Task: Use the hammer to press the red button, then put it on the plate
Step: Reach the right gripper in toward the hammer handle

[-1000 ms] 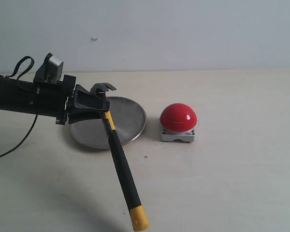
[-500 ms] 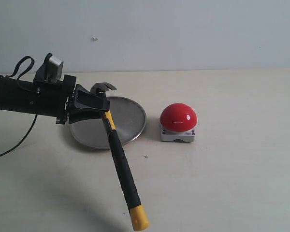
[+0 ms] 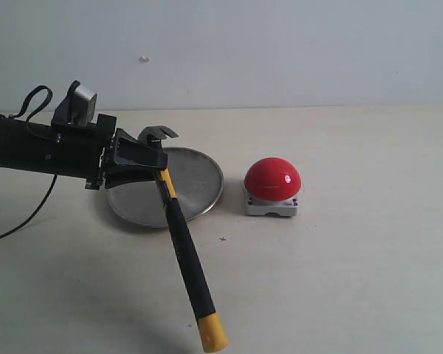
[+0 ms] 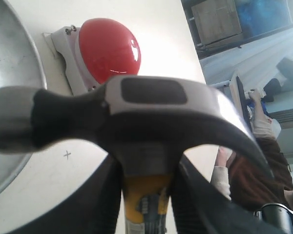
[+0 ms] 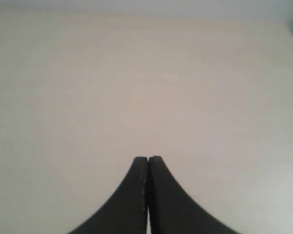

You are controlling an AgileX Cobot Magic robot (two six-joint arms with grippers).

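My left gripper (image 3: 156, 168) is shut on the hammer (image 3: 183, 247) just below its dark steel head, holding it in the air over the near edge of the silver plate (image 3: 199, 177). The black-and-yellow handle slants down toward the front, yellow tip lowest. In the left wrist view the hammer head (image 4: 122, 114) fills the middle, with the gripper (image 4: 147, 195) clamped on the yellow neck. The red button (image 3: 272, 179) on its grey base sits to the right of the plate, apart from the hammer; it shows too as the red button (image 4: 107, 48). My right gripper (image 5: 148, 161) is shut on nothing over bare table.
The beige table (image 3: 354, 258) runs to a pale wall behind. A black cable (image 3: 29, 214) trails from the left arm over the table's left side. A small cross mark (image 3: 222, 239) lies in front of the plate.
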